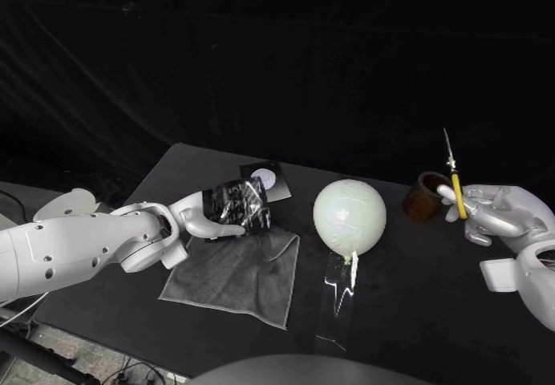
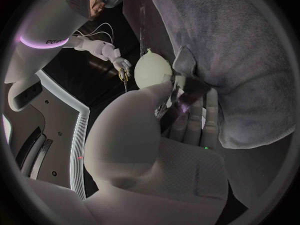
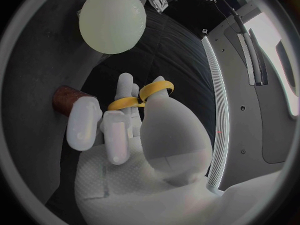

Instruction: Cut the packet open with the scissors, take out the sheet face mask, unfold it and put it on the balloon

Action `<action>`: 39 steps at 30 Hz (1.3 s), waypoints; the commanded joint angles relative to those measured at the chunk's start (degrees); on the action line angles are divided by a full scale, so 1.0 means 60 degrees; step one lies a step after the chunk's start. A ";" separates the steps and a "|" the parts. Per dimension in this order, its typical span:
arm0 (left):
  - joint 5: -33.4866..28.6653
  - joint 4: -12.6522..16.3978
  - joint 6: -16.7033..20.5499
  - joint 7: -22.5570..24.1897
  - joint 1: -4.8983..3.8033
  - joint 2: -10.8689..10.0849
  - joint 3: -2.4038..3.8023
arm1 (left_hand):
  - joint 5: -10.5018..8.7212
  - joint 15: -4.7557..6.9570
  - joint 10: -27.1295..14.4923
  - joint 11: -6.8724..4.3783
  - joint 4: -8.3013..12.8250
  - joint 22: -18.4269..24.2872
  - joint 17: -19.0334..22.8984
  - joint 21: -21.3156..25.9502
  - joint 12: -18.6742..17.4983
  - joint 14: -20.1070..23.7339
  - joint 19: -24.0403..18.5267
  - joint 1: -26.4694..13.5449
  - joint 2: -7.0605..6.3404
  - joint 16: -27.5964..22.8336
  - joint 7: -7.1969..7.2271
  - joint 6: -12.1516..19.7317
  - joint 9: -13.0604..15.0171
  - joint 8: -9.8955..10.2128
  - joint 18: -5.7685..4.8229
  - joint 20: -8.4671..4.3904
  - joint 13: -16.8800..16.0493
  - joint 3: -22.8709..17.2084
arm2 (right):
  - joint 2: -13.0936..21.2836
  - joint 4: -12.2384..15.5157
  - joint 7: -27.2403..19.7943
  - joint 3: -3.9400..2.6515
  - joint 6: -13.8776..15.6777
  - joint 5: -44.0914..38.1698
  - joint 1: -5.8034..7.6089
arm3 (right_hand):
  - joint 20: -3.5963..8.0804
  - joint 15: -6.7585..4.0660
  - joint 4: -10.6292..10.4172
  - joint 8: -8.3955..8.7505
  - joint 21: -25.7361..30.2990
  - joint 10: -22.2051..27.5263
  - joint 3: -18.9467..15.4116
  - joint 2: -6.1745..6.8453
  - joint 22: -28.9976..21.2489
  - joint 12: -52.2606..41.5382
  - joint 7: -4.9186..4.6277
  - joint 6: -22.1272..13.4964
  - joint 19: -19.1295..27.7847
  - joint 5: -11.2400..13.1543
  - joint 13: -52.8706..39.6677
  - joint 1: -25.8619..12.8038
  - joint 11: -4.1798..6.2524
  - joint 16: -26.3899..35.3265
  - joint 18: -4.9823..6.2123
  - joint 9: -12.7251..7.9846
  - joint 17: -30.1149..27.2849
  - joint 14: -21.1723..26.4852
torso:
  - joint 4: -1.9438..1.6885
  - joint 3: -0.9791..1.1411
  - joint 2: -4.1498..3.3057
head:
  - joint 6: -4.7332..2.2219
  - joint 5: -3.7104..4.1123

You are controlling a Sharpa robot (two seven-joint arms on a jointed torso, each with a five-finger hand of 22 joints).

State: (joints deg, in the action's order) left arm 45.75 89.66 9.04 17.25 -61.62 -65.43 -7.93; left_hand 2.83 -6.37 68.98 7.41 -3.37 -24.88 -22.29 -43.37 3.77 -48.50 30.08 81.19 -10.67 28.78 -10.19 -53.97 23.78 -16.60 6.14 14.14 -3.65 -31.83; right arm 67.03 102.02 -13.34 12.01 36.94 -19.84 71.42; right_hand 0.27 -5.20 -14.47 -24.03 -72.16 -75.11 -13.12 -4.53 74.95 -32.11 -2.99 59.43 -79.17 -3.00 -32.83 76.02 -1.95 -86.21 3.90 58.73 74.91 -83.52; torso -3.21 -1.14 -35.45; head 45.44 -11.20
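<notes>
left hand (image 1: 206, 218): lower left of centre in the head view. thumb and fingers are opening around the packet (image 1: 240, 204). the packet is dark and shiny, tilted, and held up off the bench (image 1: 439, 313). it sits just above the upper edge of the grey cloth (image 1: 237, 277), which lies flat on the bench below the hand. in the left wrist view the packet is edge-on between thumb and fingers, with the cloth behind it. cannot tell whether the packet is cut.

small dark card (image 1: 265, 178) with a white disc: just up and right of the packet. cannot tell whether it belongs to the packet.

right hand (image 1: 500, 212): right edge of the frame, mid height. fingers are curled round the scissors (image 1: 455, 183), gripping them. the yellow handles are in the hand and the blades point straight up, lying together as one thin line. in the right wrist view the fingers pass through the yellow loops.

brown cup (image 1: 421, 197): upright on the bench, just left of the right hand. cannot tell whether they touch.

balloon (image 1: 350, 215): pale, egg-shaped, at the centre of the frame on the bench, knot end toward the bottom. it lies between the packet and the cup, apart from both hands.
</notes>
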 commanded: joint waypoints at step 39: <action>-0.0821 -0.1207 0.1287 0.0605 0.0213 0.0310 0.0357 | 0.0009 -0.1021 -0.3347 0.1029 -0.2295 0.3112 0.1757 0.4511 -0.0011 0.1845 0.0541 0.2018 -0.0551 -0.2650 -0.0892 0.2164 -0.1265 0.1378 -0.0446 0.0444 0.0001 0.6878 | -0.0075 0.0011 -0.0182 -0.0008 -0.0201 -0.0127 -0.0111 | -0.0126 -0.0110 -0.0113 0.0537 0.0315 -0.0585 -0.0387 -0.1494 0.0831 0.0200 0.0290 0.0156 0.0215 0.0031 0.0293 0.1756 0.0760 0.0048 0.0127 -0.0183 0.0407 -0.0670 | -0.0012 0.0012 0.0014 | 0.0157 0.0096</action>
State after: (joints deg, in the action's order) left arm 45.74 82.46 15.30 18.93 -60.18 -63.56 -5.93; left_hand 2.84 -12.41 49.32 13.70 -17.14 -6.14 -11.81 -16.53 3.71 -37.77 33.56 93.20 -13.45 13.19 -10.97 -41.28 16.24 -8.52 3.09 16.80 -3.64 9.03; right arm 66.64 102.02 -13.39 12.00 36.80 -19.13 70.78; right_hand -0.54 -5.20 -15.23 -21.13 -70.60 -74.80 -15.17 -3.91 74.95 -31.61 -1.69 60.32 -78.36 -3.00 -31.15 76.64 -1.65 -85.78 3.82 57.76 74.91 -83.52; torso -3.28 -1.10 -35.34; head 46.31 -10.67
